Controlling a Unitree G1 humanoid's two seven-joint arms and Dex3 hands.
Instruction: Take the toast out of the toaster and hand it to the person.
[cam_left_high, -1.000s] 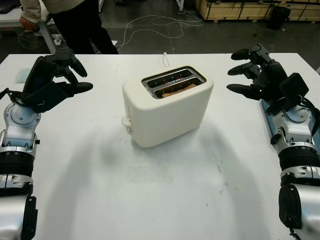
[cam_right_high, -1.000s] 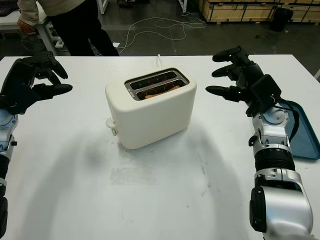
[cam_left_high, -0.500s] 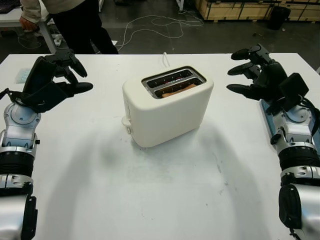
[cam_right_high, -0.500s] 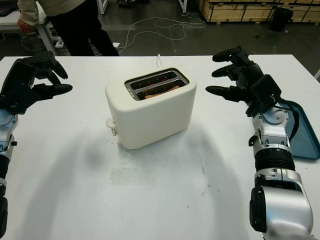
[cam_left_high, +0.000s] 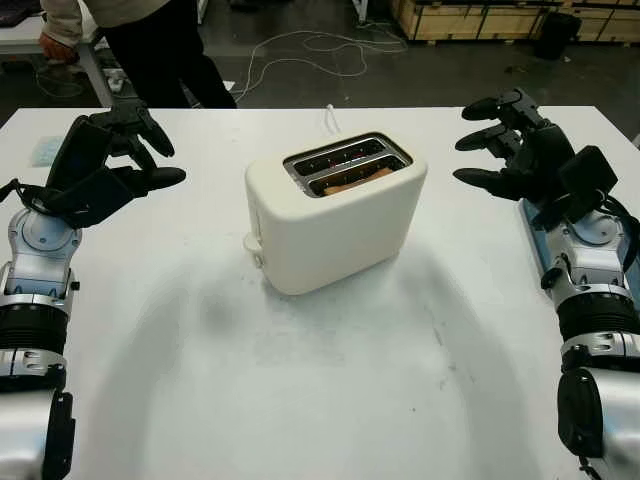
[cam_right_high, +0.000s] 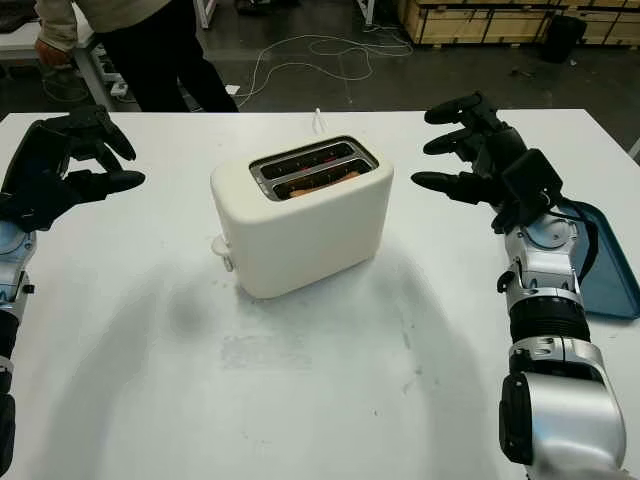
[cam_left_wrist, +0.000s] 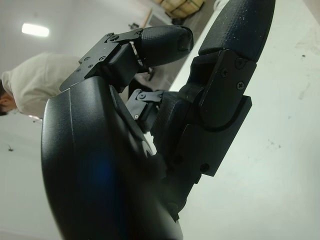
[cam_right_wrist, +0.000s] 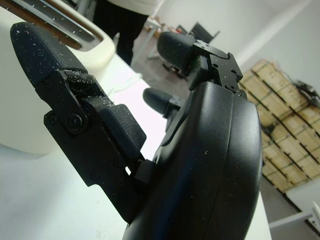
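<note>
We see the toaster (cam_right_high: 300, 215) with toast (cam_right_high: 322, 181) mid-worktop (cam_right_high: 330, 390), our left hand (cam_right_high: 62, 168) and open right hand (cam_right_high: 478, 150) flanking it.

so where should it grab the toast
By its top edge, coming straight down from above: the toast sits low in the toaster's nearer slot, so only that edge is reachable. The right hand, open beside the toaster, looks closer.

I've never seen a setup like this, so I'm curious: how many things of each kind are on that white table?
Toaster: 1
Toast in the toaster's near slot: 1
Blue tray: 1
Robot hands, left hand and right hand, both above the table: 2
Total: 5
</note>
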